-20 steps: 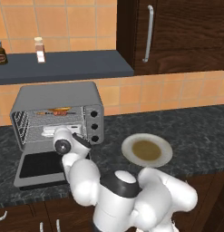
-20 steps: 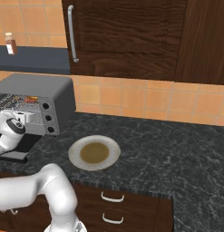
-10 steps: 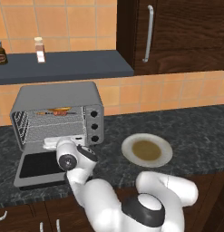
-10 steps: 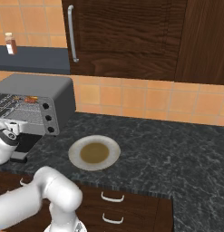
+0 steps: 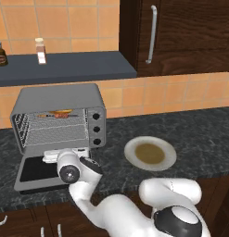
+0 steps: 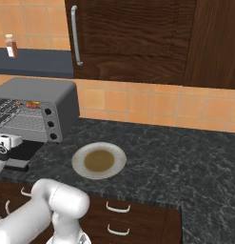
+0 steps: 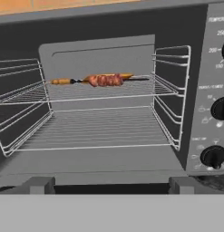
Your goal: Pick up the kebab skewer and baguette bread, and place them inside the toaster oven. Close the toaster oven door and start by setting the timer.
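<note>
The open, empty claw (image 7: 104,185) faces the toaster oven (image 7: 131,27); straight ahead and above it, the kebab skewer (image 7: 102,80) lies on the upper rack.

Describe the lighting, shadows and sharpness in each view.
Left base view: flat even light, soft shadow under the plate. Right base view: sharp, no glare on the countertop. Hand view: toaster oven cavity evenly lit, kebab skewer slightly soft, panel lettering blurred.
</note>
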Robot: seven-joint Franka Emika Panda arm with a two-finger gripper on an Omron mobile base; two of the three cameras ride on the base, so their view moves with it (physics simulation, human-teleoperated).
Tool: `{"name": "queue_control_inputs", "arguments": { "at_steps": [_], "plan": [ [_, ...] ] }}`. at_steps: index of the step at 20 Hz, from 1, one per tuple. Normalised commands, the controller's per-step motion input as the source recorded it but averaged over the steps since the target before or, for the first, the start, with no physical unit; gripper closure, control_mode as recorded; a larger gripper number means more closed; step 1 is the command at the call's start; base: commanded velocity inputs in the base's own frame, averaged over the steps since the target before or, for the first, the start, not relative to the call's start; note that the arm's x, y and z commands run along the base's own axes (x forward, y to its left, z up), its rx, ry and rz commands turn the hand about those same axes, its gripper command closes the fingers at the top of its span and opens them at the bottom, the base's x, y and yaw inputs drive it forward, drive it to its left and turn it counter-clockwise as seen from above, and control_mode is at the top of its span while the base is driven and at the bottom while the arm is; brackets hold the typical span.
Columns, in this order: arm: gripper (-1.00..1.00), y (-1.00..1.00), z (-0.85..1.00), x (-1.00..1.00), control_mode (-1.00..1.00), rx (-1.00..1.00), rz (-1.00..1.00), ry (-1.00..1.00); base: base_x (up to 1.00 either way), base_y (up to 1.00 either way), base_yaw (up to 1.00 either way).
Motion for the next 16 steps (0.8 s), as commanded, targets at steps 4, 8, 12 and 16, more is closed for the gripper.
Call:
{"name": "queue_control_inputs", "arguments": {
  "at_steps": [4,8,12,16],
  "plan": [
    [-1.0,0.08,0.0,-0.61,-1.0,0.0,0.0,0.14,0.0,0.0,0.0],
    [-1.0,0.06,0.0,-0.68,-1.0,0.0,0.0,0.12,0.0,0.0,0.0],
    [-1.0,0.05,-0.01,-0.63,-1.0,0.0,0.0,0.07,0.0,0.0,0.0],
    [-1.0,0.03,-0.12,-0.59,-1.0,-0.01,0.0,0.01,0.0,0.0,0.0]
  ]
}}
